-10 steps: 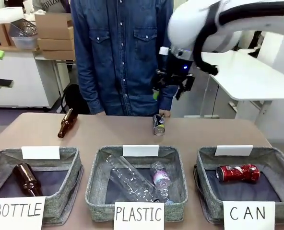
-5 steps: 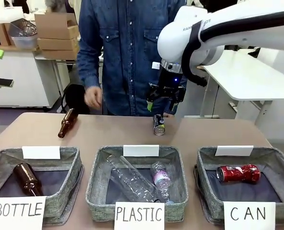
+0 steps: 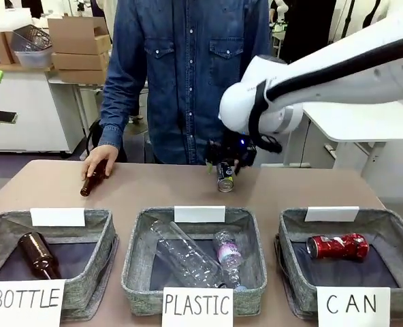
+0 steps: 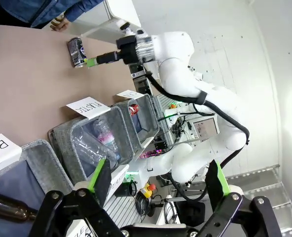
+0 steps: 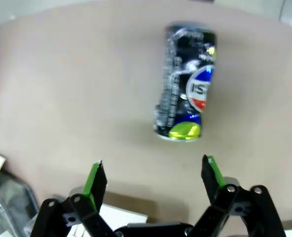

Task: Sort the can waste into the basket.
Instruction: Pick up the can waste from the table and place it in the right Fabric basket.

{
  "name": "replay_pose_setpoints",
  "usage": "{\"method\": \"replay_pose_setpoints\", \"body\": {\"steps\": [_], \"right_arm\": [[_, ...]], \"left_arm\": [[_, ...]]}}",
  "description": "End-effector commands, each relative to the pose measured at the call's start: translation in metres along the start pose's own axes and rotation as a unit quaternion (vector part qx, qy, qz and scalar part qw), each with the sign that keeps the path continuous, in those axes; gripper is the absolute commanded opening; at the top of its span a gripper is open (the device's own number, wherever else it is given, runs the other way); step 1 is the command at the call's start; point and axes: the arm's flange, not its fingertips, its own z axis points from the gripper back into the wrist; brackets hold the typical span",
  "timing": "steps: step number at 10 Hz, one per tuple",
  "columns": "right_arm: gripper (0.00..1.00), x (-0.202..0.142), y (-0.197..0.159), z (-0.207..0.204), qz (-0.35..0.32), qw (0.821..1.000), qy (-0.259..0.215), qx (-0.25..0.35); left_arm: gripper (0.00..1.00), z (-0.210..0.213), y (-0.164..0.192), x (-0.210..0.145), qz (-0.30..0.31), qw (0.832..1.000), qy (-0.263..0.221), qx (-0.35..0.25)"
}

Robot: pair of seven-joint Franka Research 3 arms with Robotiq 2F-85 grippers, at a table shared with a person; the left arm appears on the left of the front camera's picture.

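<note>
Brown table (image 3: 303, 187) runs beneath the right gripper (image 5: 153, 168), whose green-padded fingers are spread wide with nothing between them. Just beyond its fingertips is the dark can (image 5: 185, 106), with a silver end and yellowish print. The wrist picture is blurred, but bare tabletop seems to separate the pads from the can. From the front, this gripper hangs low directly over the can, which looks to be lying on its side on the table's far side.

Nearer the robot than the gripper, and off to its right, is the basket (image 3: 392, 221) signed "CAN". The red can (image 3: 336, 246) lies on its side inside.

Well to the gripper's left, a person's hand (image 3: 96, 162) rests on a brown bottle (image 3: 87, 187) lying on the table.

The left gripper (image 4: 160, 170) is raised away from the table, its fingers also wide apart and empty.
</note>
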Motion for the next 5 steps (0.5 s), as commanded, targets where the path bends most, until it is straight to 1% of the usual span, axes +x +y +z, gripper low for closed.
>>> {"method": "replay_pose_setpoints", "body": {"steps": [1,2,4,5], "right_arm": [[1.00,-0.001,0.007,-0.018,-0.031,0.999,0.019,-0.030],[1.00,0.005,0.006,-0.030,-0.037,0.998,0.021,-0.041],[1.00,0.014,0.006,-0.055,-0.055,0.997,0.027,-0.041],[1.00,0.014,0.004,-0.057,-0.061,0.997,0.026,-0.045]], "left_arm": [[1.00,0.003,-0.001,-0.001,-0.008,1.000,0.006,-0.001],[1.00,0.003,-0.001,-0.001,-0.008,1.000,0.006,-0.001],[1.00,0.003,-0.001,-0.001,-0.008,1.000,0.006,-0.001],[1.00,0.003,-0.001,-0.001,-0.008,1.000,0.006,-0.001]]}}
